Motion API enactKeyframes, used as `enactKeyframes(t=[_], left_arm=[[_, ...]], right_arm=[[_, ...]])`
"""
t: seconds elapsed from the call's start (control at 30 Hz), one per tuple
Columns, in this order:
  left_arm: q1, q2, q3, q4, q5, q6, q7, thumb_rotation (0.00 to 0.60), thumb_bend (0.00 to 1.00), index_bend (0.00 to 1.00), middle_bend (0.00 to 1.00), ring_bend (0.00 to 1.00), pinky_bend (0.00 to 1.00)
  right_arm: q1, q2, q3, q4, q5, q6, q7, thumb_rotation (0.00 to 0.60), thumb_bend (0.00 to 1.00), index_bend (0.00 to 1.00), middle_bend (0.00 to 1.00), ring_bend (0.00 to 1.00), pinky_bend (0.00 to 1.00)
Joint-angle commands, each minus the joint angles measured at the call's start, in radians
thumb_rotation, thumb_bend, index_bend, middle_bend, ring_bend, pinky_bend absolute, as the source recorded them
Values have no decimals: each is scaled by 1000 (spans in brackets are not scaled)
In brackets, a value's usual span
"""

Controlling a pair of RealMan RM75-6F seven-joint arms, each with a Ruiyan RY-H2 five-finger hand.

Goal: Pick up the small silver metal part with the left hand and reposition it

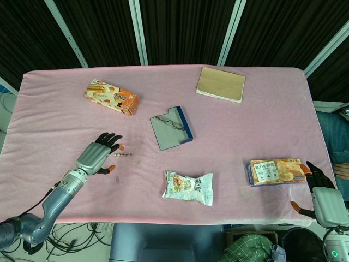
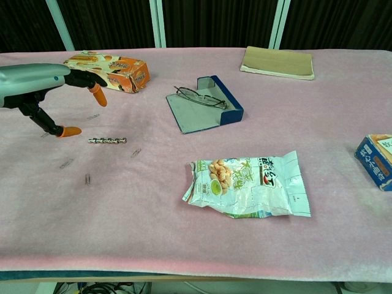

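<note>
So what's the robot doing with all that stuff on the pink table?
It is about to pick up a small silver metal part, a twisted little rod lying on the pink table. Its left hand hovers beside the part with fingers spread, not touching it yet. The right hand waits at the table's edge near a snack box, holding nothing. A snack bag, glasses and an orange box lie untouched.
</note>
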Motion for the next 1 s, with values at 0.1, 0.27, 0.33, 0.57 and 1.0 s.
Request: enactKeyframes(t=[0.1,0.27,0.33,0.57,1.0], left_arm=[[-9,-10,13,6,99,18,-69,600,314,297,77,0,0],[-10,-5,20,-8,118,20,-63,600,314,301,78,0,0],[-7,-1,21,-10,115,21,-63,600,314,301,78,0,0],[-4,11,15,9,110,24,-76,600,313,301,78,0,0],[34,-43,1,93,-17,29,26,600,313,318,85,0,0]], right_arm=[[-1,0,-2,-2,-3,1,-2,600,91,0,0,53,176],[0,0,-3,-2,-5,1,-3,600,91,0,0,53,176],[2,-3,0,-2,2,-4,-2,600,90,0,0,53,176],[4,-2,12,5,37,-17,5,600,90,0,0,53,176],[4,2,4,-12,30,-24,-1,600,91,0,0,53,176]])
